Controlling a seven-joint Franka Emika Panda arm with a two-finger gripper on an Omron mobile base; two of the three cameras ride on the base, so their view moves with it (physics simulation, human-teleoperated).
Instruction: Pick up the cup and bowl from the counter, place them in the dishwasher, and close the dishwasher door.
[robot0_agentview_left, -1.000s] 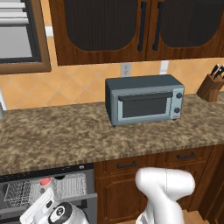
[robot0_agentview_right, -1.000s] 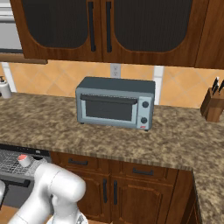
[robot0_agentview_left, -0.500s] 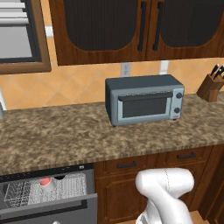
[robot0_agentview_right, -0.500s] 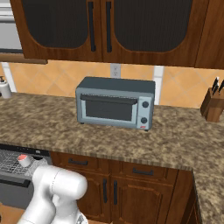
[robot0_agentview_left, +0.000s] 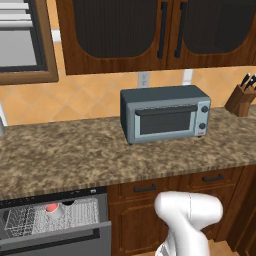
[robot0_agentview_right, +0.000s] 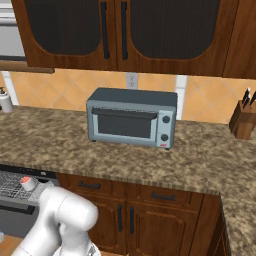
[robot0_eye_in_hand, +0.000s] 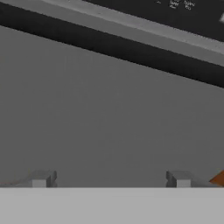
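Observation:
The dishwasher (robot0_agentview_left: 30, 220) stands open at the lower left under the counter (robot0_agentview_left: 75, 155), with its grey wire rack showing. In the rack lies the white cup (robot0_agentview_left: 52, 209) with its red inside; the cup (robot0_agentview_right: 27, 183) also shows at the left of the right base view. A dark shape right behind it looks like the black bowl (robot0_agentview_left: 68, 202). The dishwasher door (robot0_agentview_left: 60, 241) hangs part-way up below the rack. In the hand view my gripper (robot0_eye_in_hand: 109, 179) is open, close in front of the door's flat grey panel (robot0_eye_in_hand: 109, 118), below its black bar handle (robot0_eye_in_hand: 113, 46). Nothing is between the fingertips (robot0_eye_in_hand: 41, 178).
A grey-blue toaster oven (robot0_agentview_left: 165, 114) sits on the counter, and a knife block (robot0_agentview_left: 241, 99) stands at the far right. Dark wood cabinet drawers and doors (robot0_agentview_left: 145, 200) adjoin the dishwasher on its right. My white arm (robot0_agentview_left: 187, 220) rises in front of them.
The hand, seen a second ago in front of the rack at the lower left of the left base view, has dropped below that view's edge. Cup and rack have not moved.

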